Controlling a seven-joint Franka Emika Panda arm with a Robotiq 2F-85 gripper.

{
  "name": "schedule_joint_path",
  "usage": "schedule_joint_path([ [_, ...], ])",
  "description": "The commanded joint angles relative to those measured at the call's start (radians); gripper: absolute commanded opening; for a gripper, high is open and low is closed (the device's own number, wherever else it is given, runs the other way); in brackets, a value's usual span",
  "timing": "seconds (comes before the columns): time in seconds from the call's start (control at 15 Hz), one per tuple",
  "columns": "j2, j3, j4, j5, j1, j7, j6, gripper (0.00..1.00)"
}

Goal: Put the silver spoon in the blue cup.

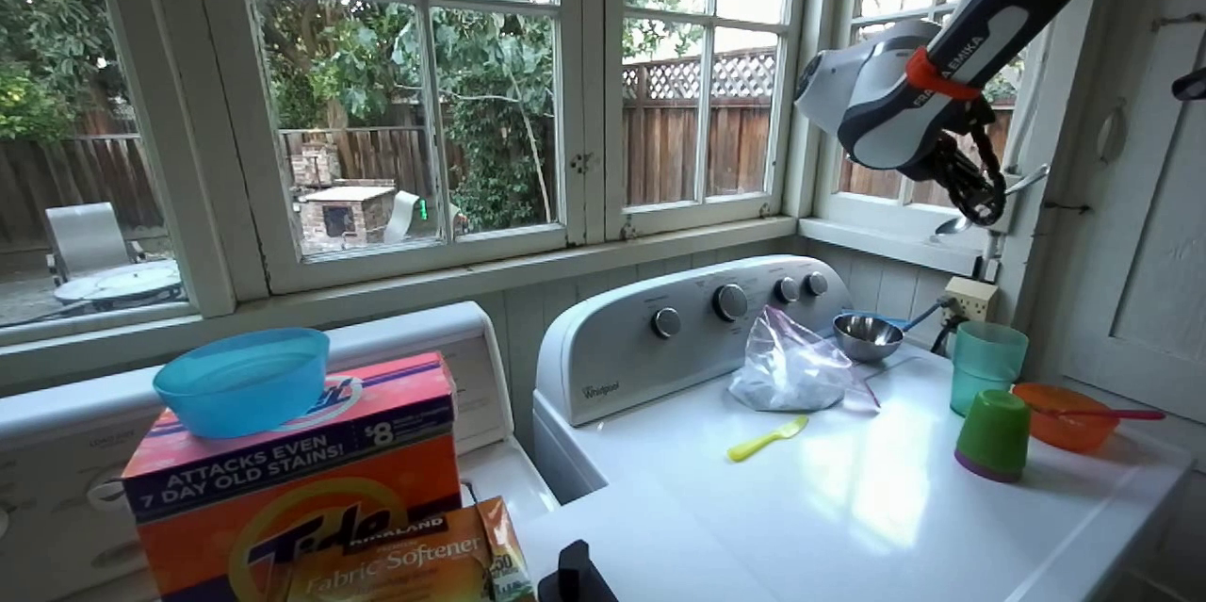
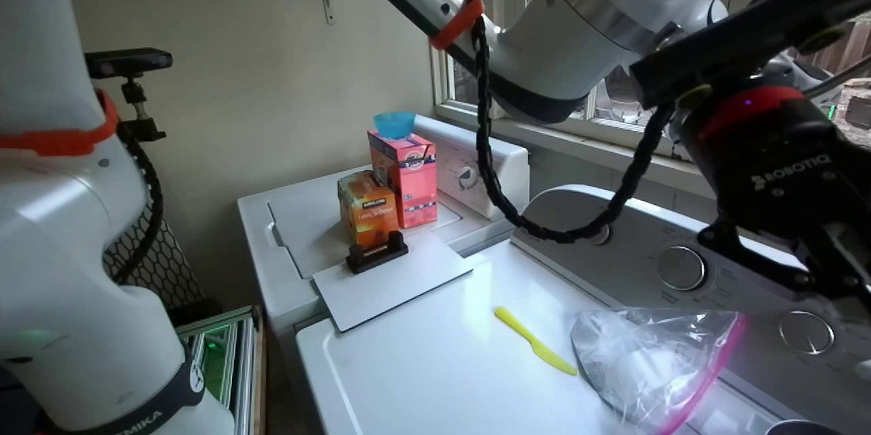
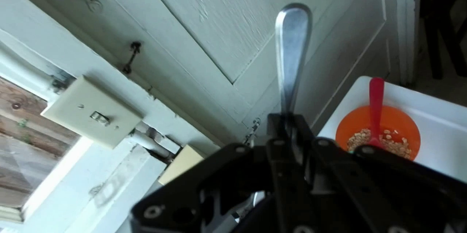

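Shiny metal spoon [image 3: 293,36], translucent plastic blue cup [image 1: 987,357], glossy appliance top [image 1: 782,508]

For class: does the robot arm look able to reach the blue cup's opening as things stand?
Probably yes: the blue cup stands upright, its top apparently uncovered, and the gripper, holding the silver spoon, is higher up. The green cup nearby is shorter.

The end effector [image 1: 982,203] grips the spoon [image 1: 953,226], tilted bowl end down, higher than the desk [image 1: 791,536]. On it the blue cup [image 1: 991,352] stands upright behind the upside-down green cup [image 1: 996,432], near the orange bowl [image 1: 1074,434] with a pink handle [image 1: 1126,414]. Beside the bag [image 1: 794,371] lie a metal bowl [image 1: 863,351] and, in front, the knife [image 1: 766,440]. A blue bowl [image 1: 247,397] sits on the Tide box [image 1: 311,430].
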State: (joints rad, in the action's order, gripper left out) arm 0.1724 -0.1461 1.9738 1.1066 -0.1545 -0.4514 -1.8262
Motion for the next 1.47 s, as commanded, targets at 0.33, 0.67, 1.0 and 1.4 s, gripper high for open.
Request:
schedule_joint_path([
  [0.33,-0.011,0.041,-0.001,0.105,0.037,0.002,0.235,0.09],
  [0.67,0.001,0.037,0.009,0.106,0.033,-0.011,0.266,0.02],
  [1.0,0.029,0.034,0.035,0.110,0.016,-0.051,0.276,0.02],
  [1.4,0.069,0.043,0.076,0.093,0.014,-0.044,0.280,0.02],
])
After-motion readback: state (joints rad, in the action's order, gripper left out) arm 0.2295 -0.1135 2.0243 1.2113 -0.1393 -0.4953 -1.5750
